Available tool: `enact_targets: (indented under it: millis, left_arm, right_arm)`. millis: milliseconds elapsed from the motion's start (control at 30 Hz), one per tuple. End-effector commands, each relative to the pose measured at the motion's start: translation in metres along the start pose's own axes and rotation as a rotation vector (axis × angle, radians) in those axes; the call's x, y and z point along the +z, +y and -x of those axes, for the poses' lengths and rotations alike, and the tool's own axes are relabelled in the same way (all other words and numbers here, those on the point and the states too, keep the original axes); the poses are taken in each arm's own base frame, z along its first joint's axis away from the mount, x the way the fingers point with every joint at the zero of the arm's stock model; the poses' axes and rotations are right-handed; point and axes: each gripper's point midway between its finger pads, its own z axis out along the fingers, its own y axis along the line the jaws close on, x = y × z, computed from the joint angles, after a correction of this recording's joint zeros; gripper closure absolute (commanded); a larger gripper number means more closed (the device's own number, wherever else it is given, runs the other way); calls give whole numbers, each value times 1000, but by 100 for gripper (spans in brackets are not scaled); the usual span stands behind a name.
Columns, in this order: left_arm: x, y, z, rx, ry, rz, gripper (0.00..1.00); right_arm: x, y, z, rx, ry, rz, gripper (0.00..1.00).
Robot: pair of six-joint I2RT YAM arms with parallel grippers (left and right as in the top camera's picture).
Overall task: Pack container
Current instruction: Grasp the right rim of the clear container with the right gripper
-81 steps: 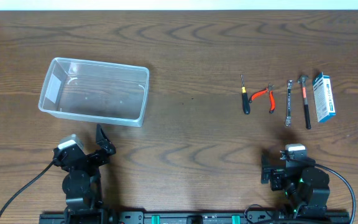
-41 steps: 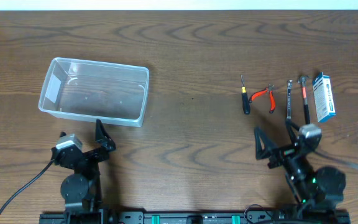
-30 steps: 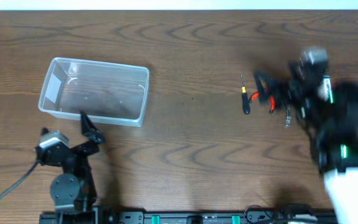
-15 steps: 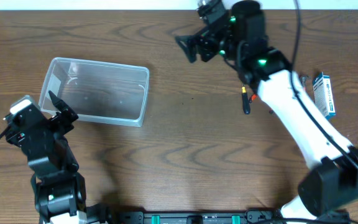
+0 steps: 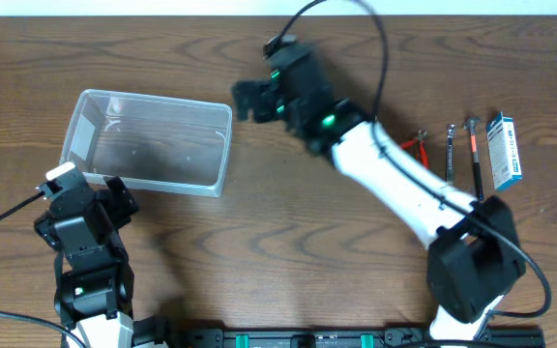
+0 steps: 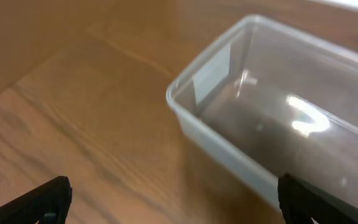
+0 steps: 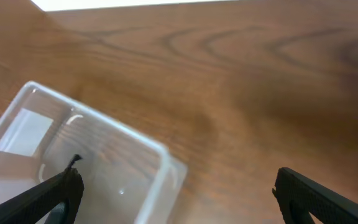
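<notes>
The clear plastic container [image 5: 148,142] stands empty on the left of the table. It also shows in the left wrist view [image 6: 272,130] and in the right wrist view [image 7: 86,162]. My right gripper [image 5: 249,101] is open and empty, raised just beyond the container's right end; in its wrist view [image 7: 191,202] the jaws stand wide apart over the container's corner. My left gripper [image 5: 116,196] is open and empty just in front of the container's near wall, with its jaws wide apart in its wrist view [image 6: 173,208].
On the right lie red pliers [image 5: 416,142], a wrench [image 5: 450,145], a red-handled tool [image 5: 475,155] and a blue-and-white box [image 5: 504,150]. My right arm [image 5: 395,179] stretches diagonally over the table's middle and hides what lies under it.
My right arm has left its rest at the lower right, reached to the table's far side and swung left toward the container. My left gripper has shifted slightly left, near the container's front.
</notes>
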Motion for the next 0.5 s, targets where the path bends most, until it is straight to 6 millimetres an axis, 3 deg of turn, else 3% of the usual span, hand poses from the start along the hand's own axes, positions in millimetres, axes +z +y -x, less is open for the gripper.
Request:
enact_targets:
  millis: [0,167,300,467]
  left_arm:
    - [1,4,-3,24,29,21,2]
    - [5,0,-14,50,77,15,2]
    - [6,-9,-16,70,85,-7,2]
    - [6,-11,-18,78,91,-13,2]
  right_arm:
    - [-7,21,1,5,-94,-104,1]
    - [-6,45,-17,-22,-80,-85,1]
    - [1,47,-40,25,-8,-80,1]
    - [16,41,-82,123,124,-108,1]
